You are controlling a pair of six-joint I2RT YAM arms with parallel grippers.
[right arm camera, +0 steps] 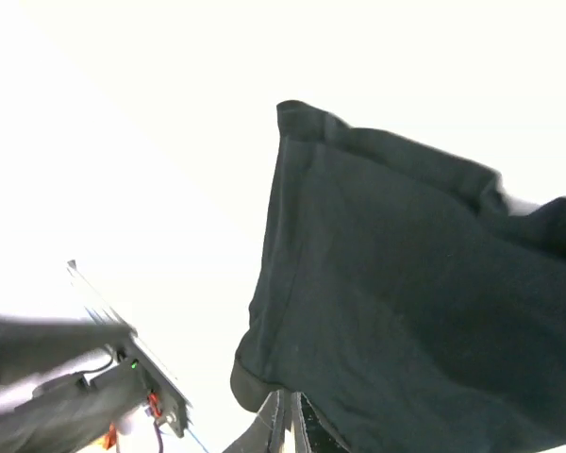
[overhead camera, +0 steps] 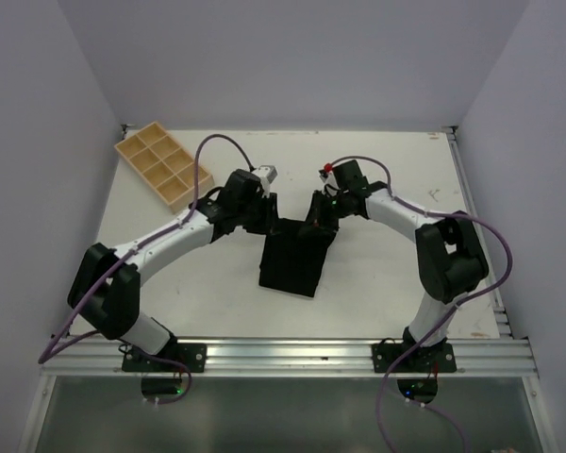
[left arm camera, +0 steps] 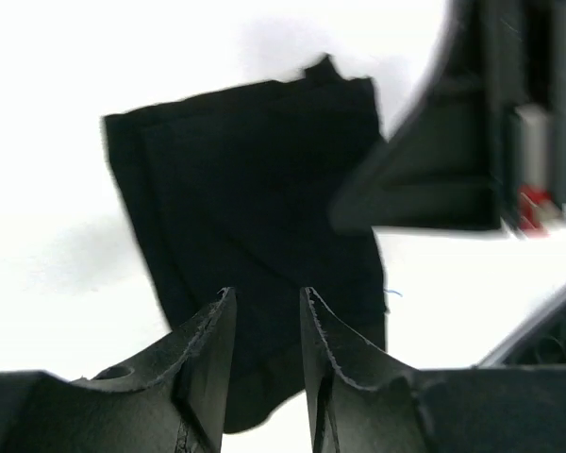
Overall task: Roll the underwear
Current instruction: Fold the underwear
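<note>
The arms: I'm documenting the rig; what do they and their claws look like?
The left arm and right arm have white shells with black joints. A purple cable loops along each. The left claw and right claw have black tapered fingers; a red part sits by the right wrist.

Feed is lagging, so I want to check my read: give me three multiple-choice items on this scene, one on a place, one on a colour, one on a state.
1. Where is the wooden tray?
A. between the arm bases
B. at the far left corner of the table
C. at the near right edge

2. What colour is the underwear?
A. white
B. red
C. black

3. How do the fingers of the left tool stand?
A. apart, over the underwear
B. clamped on the tray
C. out of view

Key: 1 B, the top view shows it at that corner. 2 C, every view shows black cloth. 3 A, the left wrist view shows a gap between them with cloth behind.
</note>
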